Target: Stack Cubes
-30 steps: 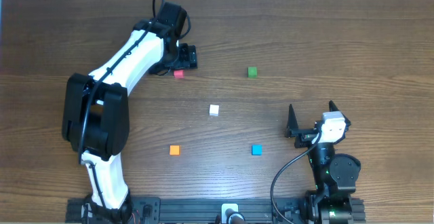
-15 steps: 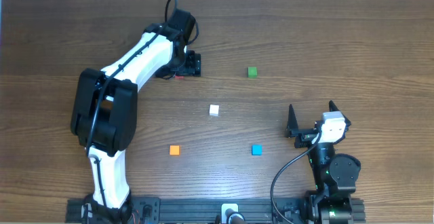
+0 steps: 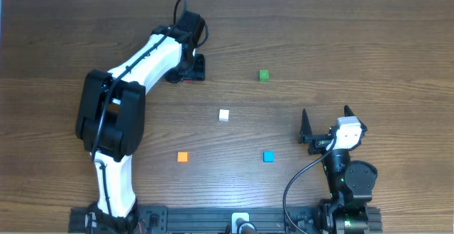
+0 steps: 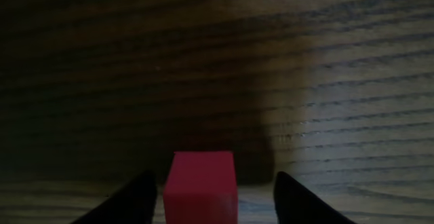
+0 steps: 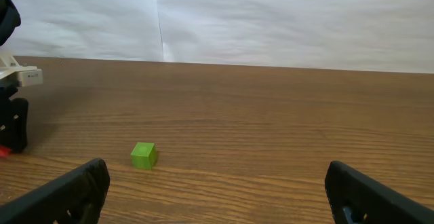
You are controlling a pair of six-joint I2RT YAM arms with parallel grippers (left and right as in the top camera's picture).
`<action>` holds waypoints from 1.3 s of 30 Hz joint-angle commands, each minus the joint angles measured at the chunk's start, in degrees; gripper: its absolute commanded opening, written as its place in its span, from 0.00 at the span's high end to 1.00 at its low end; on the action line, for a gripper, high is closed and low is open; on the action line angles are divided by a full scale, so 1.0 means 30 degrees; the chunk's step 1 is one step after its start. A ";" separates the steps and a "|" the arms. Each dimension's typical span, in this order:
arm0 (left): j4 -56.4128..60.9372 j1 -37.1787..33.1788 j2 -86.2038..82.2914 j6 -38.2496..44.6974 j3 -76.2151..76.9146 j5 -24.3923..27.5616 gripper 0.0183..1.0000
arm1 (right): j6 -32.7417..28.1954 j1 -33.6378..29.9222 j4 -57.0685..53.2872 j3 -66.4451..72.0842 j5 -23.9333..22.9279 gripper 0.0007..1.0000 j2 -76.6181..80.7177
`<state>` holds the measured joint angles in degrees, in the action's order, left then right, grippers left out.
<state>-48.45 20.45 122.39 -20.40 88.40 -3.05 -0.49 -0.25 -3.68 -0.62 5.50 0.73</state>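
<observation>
Where left gripper (image 4: 211, 178) stands: fingers wide, small red plastic cube (image 4: 201, 187) between them, unclamped.
Right gripper (image 3: 325, 113): wide open, well apart from cube.

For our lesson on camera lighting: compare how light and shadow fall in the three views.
Top view: even light across the table, no glare. Left wrist view: dim, with heavy shadow over the wood around the red cube and only one patch lit. Right wrist view: bright, the green cube showing a faint shadow at its base.
</observation>
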 commanded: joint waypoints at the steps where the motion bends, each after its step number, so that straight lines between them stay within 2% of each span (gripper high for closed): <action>1: -0.0022 -0.0430 0.0393 -0.0291 0.0357 -0.0168 0.51 | -0.0138 -0.0102 0.0000 0.0109 0.0160 0.01 -0.0117; 6: -0.0015 -0.0444 0.0393 -0.0357 0.0357 -0.0124 0.62 | -0.0138 -0.0102 0.0000 0.0109 0.0160 0.01 -0.0117; 12: -0.0007 -0.0430 0.0393 -0.0350 0.0357 0.0000 0.66 | -0.0138 -0.0102 0.0000 0.0109 0.0160 0.01 -0.0117; 16: 0.0000 -0.0423 0.0393 -0.0357 0.0357 0.0146 0.72 | -0.0138 -0.0102 0.0000 0.0109 0.0160 0.01 -0.0117; 17: -0.0007 -0.0423 0.0393 -0.0430 0.0357 0.0219 0.80 | -0.0138 -0.0102 -0.0007 0.0109 0.0160 0.01 -0.0117; 19: -0.0015 -0.0372 0.0379 -0.0852 0.0364 0.0350 0.90 | -0.0138 -0.0102 -0.0007 0.0109 0.0160 0.01 -0.0117; 22: -0.0044 -0.0102 0.0022 -0.1610 0.0364 0.0357 0.98 | -0.0138 -0.0102 0.0000 0.0109 0.0160 0.01 -0.0117; 33: -0.2681 0.3636 -0.3818 -0.6062 0.0357 0.0321 0.98 | -0.0138 -0.0102 0.0000 0.0109 0.0160 0.01 -0.0117; 39: -0.3446 0.6630 -0.4153 -0.7380 0.0284 -0.0918 0.98 | -0.0138 -0.0102 0.0000 0.0109 0.0160 0.01 -0.0117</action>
<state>-58.28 36.88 110.30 -38.74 88.84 -3.31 -0.47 -0.25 -3.68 -0.62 5.50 0.73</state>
